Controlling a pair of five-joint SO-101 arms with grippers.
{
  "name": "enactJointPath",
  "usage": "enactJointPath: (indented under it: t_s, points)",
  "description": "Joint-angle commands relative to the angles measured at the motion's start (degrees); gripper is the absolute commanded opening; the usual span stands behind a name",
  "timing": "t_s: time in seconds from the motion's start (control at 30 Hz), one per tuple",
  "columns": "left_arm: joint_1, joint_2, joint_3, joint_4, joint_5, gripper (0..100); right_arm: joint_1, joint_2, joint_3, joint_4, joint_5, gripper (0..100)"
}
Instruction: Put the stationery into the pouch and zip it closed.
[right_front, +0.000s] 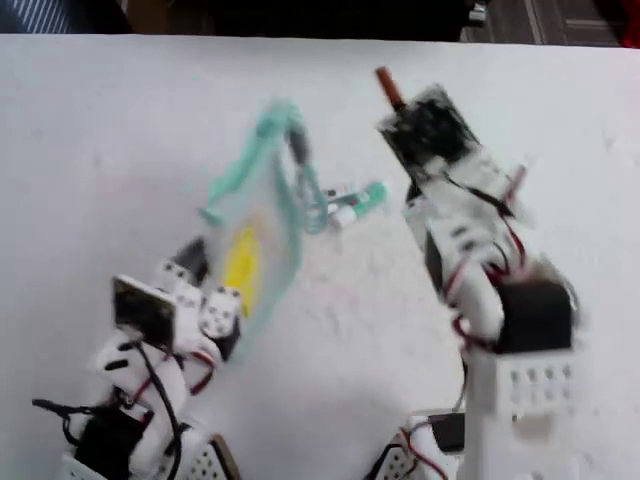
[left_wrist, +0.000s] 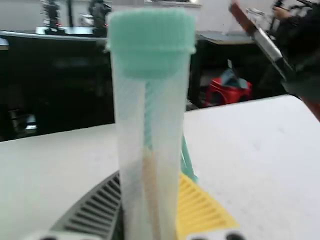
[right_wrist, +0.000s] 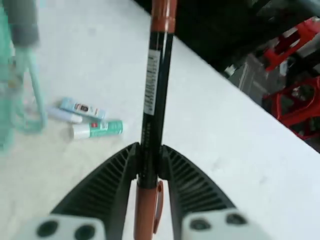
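So the pouch (right_front: 265, 205) sat a bit left of the middle of the tabletop (right_front: 560, 100). It was see-through plastic with a teal zipper edge, and it ran from the near edge out toward the far one. The left claw (right_front: 218, 262) was clenched on its near end, one grey jaw and one yellow jaw on either side. From the left wrist view the pouch (left_wrist: 150, 125) stood straight up out of that claw (left_wrist: 150, 180), teal band at the top. Something long and tan showed through the wall, but I couldn't tell what it was.

At the pouch's far end there was a thin teal loop (right_front: 312, 200) with a grey pull (right_front: 298, 148) on it. Just beside that loop, near the middle of the tabletop, lay a little bunch of small sticks (right_front: 352, 203). They weren't in the pouch. The right wrist view showed three of them (right_wrist: 97, 129), and the nearest one was white with a teal end.

The right claw (right_front: 408, 120) was right of the middle, closer to the far edge. It was grasping a pen (right_front: 388, 88) with a black barrel and reddish-brown ends. Up close, both jaws of that claw (right_wrist: 149, 150) pinched the barrel low down and the pen (right_wrist: 156, 75) stuck out past the tips. It was well apart from the pouch.
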Motion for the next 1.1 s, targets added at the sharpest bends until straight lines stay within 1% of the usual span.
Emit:
enactJointPath:
  t_s: [0.0,0.1,0.23,0.27,0.37,0.47,0.57,0.63,0.7,0.8,0.9,1.0,1.07]
  points:
    - [10.77,-0.57,-1.85,3.69,-4.75,2,1.89,-9.89,-0.79,0.92,-3.69,1.7]
    - [14.11,-0.57,-1.85,4.92,-6.59,2,1.98,-17.36,-0.88,1.1,-4.31,1.7]
    - [16.66,-0.57,-2.11,6.15,-6.86,2,1.63,-24.48,-0.88,-0.04,-4.57,1.7]
    - [17.36,-0.57,-2.02,6.33,-6.86,2,1.54,-25.27,-0.88,-0.92,-5.71,1.7]
    - [20.97,-0.57,-1.67,7.3,-6.86,2,-0.84,-25.45,-1.05,-4.18,-13.27,1.7]
    - [22.81,-0.57,-1.67,8.44,-6.95,2,-7.78,-23.34,-2.55,-6.29,-18.99,1.7]
    - [22.81,-0.57,-1.23,8.97,-6.95,2,-18.42,-20.88,-4.75,-8.22,-22.68,1.9]
    - [22.81,-0.57,0.35,8.44,-6.95,2,-24.13,-19.82,-5.19,-8.84,-22.07,1.8]
    - [22.81,-0.57,2.02,6.86,-6.95,2,-28.09,-18.68,-4.92,-8.4,-22.24,1.7]
    - [22.73,-0.57,4.22,4.48,-6.95,2,-30.55,-17.36,-2.81,-6.99,-22.33,1.7]
    - [22.11,-0.57,5.27,3.08,-6.95,2,-30.81,-16.57,-0.44,-7.34,-22.33,1.7]
    - [18.15,-0.57,4.66,2.81,-6.95,4,-30.99,-16.04,1.23,-8.84,-22.59,1.7]
    - [14.73,-0.57,3.52,2.9,-6.33,9,-30.99,-15.96,2.46,-10.95,-25.05,1.7]
